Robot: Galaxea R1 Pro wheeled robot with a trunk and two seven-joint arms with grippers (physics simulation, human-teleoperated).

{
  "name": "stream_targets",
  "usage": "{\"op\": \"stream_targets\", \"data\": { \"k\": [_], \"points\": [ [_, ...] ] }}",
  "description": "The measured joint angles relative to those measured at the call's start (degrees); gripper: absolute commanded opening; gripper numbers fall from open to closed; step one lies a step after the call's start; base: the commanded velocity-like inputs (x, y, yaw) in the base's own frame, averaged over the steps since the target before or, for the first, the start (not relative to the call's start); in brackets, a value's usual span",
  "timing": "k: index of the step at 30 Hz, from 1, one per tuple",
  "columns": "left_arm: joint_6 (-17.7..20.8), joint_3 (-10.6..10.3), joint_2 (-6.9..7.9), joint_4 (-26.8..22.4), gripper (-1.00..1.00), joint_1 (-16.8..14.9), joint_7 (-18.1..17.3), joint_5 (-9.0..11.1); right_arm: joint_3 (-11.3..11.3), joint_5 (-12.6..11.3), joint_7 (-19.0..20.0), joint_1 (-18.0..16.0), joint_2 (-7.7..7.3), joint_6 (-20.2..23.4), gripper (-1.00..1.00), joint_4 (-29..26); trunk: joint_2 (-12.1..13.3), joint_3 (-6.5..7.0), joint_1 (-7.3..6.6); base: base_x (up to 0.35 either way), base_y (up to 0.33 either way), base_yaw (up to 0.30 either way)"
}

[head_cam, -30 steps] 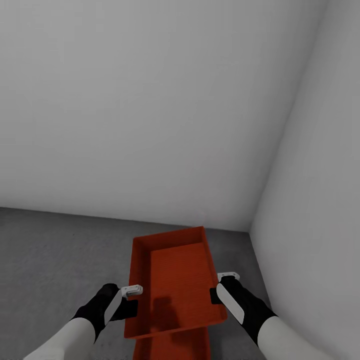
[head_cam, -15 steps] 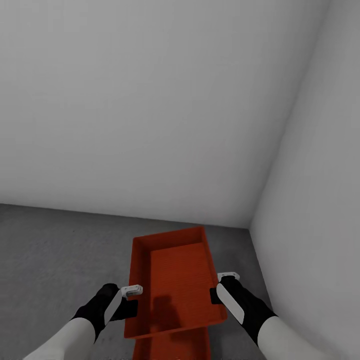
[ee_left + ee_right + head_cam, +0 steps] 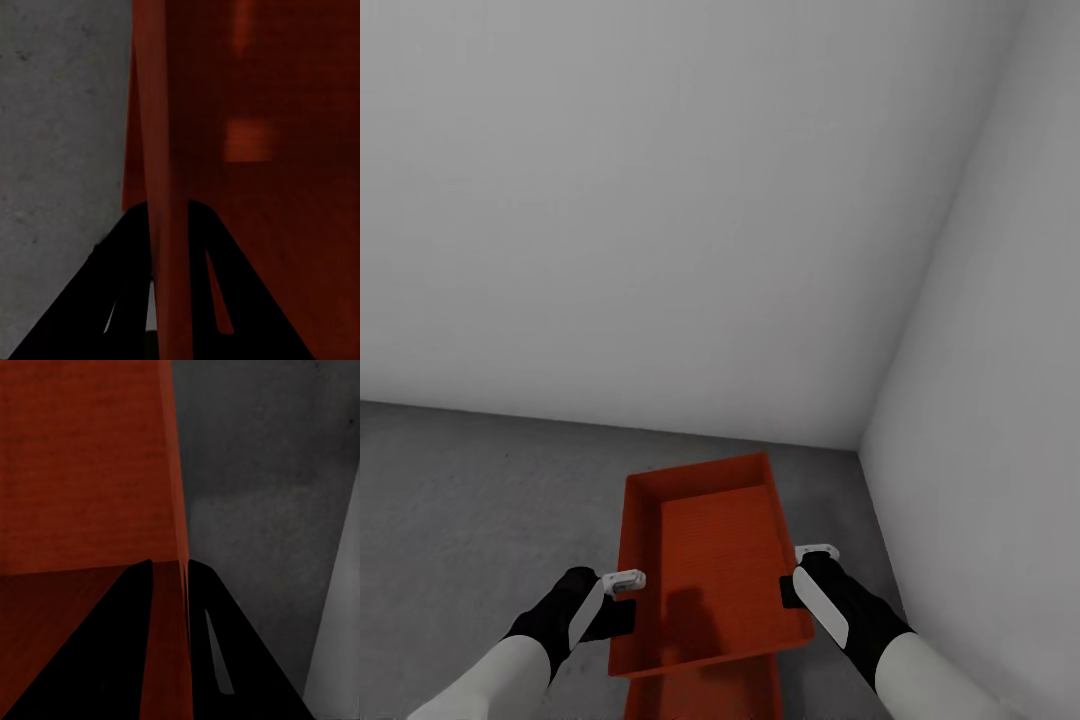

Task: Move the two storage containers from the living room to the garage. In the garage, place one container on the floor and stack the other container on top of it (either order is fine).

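In the garage, I hold one orange-red storage container (image 3: 715, 560) by its two long walls over the dark grey floor (image 3: 480, 500). My left gripper (image 3: 622, 598) is shut on the left wall (image 3: 166, 187). On the opposite wall (image 3: 177, 510), my right gripper (image 3: 792, 582) is shut too. In each wrist view the black fingers straddle that thin wall. The second storage container (image 3: 705, 695) lies directly beneath, only its near end showing at the bottom edge of the head view. Whether the two bins touch I cannot tell.
A plain grey-white wall (image 3: 660, 200) stands just beyond the containers, and a side wall (image 3: 1000, 450) closes in on the right, forming a corner. Open concrete floor stretches to the left of the bins.
The wall's foot sits slightly higher in the picture, so the camera has shifted a little. Grippers and containers keep their places.
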Motion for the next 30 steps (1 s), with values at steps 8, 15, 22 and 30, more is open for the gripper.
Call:
{"op": "stream_targets", "data": {
  "k": [8, 15, 22, 30],
  "points": [
    [0.0, 0.0, 0.01, 0.0, -1.0, 0.0, 0.0, 0.0, 0.0, 0.0, 0.0, 0.0, 0.0, 0.0, -1.0, 0.0, 0.0, -0.74, 0.0, 0.0, 0.0, 0.0],
    [0.0, 0.0, 0.02, 0.0, -1.0, 0.0, 0.0, 0.0, 0.1, -0.1, 0.0, 0.0, 0.0, 0.0, -1.0, 0.0, 0.0, -1.38, 0.0, 0.0, 0.0, 0.0],
    [0.0, 0.0, 0.01, 0.0, -1.0, 0.0, 0.0, 0.0, 0.0, 0.0, 0.0, 0.0, 0.0, 0.0, -1.0, 0.0, 0.0, -2.03, 0.0, 0.0, 0.0, 0.0],
    [0.0, 0.0, 0.02, 0.0, -1.0, 0.0, 0.0, 0.0, 0.1, -0.1, 0.0, 0.0, 0.0, 0.0, -1.0, 0.0, 0.0, -2.77, 0.0, 0.0, 0.0, 0.0]
  ]
}}
